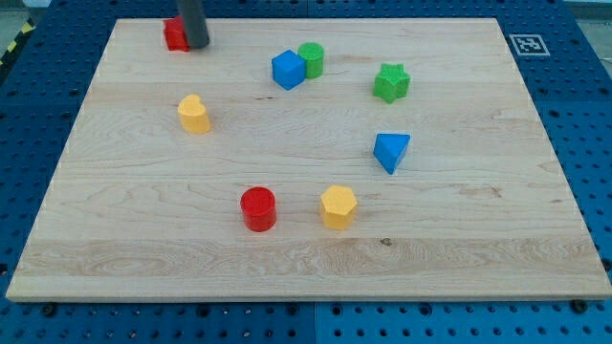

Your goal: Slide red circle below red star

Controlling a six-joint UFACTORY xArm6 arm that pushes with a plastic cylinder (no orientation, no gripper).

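Note:
The red circle (pixel 258 208) is a short red cylinder standing low on the board, left of centre. The red star (pixel 174 34) sits at the view's top left, near the board's far edge, partly hidden by my rod. My tip (pixel 196 45) rests on the board touching the red star's right side. The red circle is far from the tip, toward the view's bottom and a little right.
A yellow block (pixel 194 114) lies between star and circle. A yellow hexagon (pixel 338 206) stands just right of the red circle. A blue cube (pixel 287 70) touches a green cylinder (pixel 312 59). A green star (pixel 391 82) and blue triangle (pixel 390 151) lie right. The wooden board (pixel 497 248) sits on blue pegboard.

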